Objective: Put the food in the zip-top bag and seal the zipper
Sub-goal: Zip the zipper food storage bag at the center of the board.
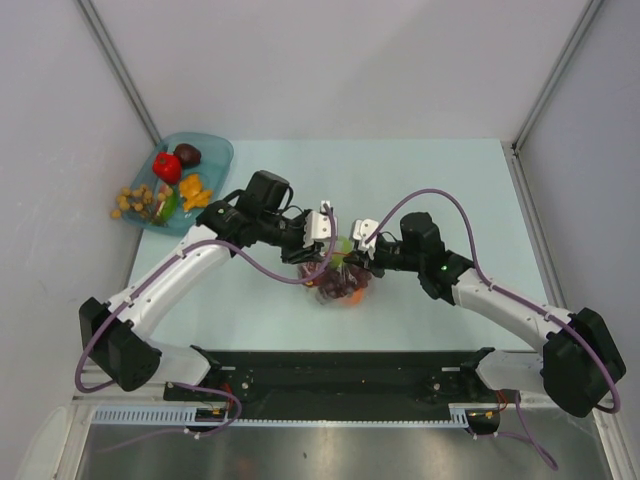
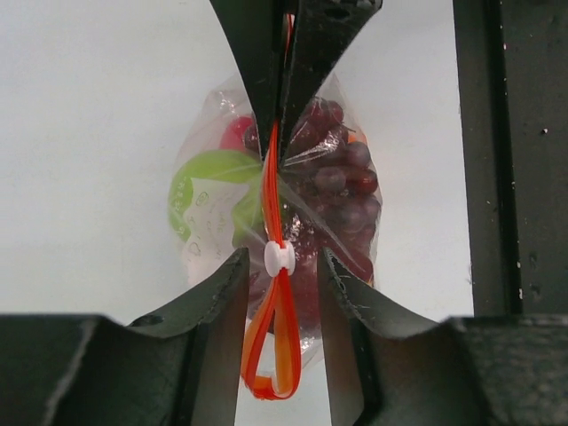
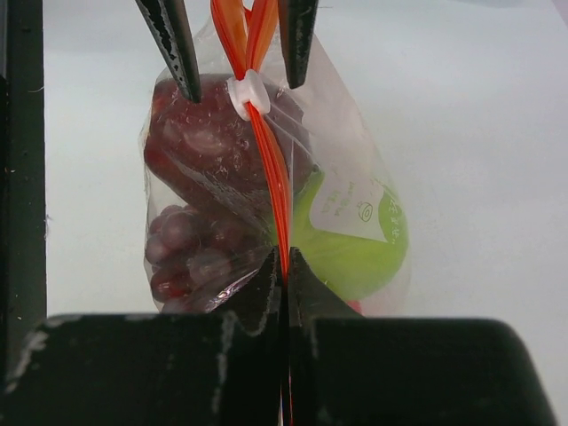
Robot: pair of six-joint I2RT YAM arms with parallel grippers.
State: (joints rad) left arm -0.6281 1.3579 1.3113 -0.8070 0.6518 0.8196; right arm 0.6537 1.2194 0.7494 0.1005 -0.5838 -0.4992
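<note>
1. Zip-top bag [image 1: 343, 282] is at the middle of the table [image 1: 450, 180] between my arms, with the grape bunch [image 3: 195, 142] and green apple [image 3: 355, 257] inside and the zipper [image 2: 273, 195] uppermost.
2. My right end effector [image 3: 284, 266] is clamped on one end of the zipper. My left end effector [image 2: 282, 271] stands apart, straddling the white slider [image 2: 279, 257].
3. Risk: past the slider the strips gape in a loop. If my left closure misses the slider or my right pinch slips, that gap would likely stay unsealed.
4. Label [image 3: 351, 209]: white with green print, too small to read.

food [image 2: 342, 182] inside zip-top bag [image 1: 345, 288], bag between left gripper [image 1: 326, 240] and right gripper [image 1: 360, 246], tray [image 1: 225, 150] at far-left corner
</note>
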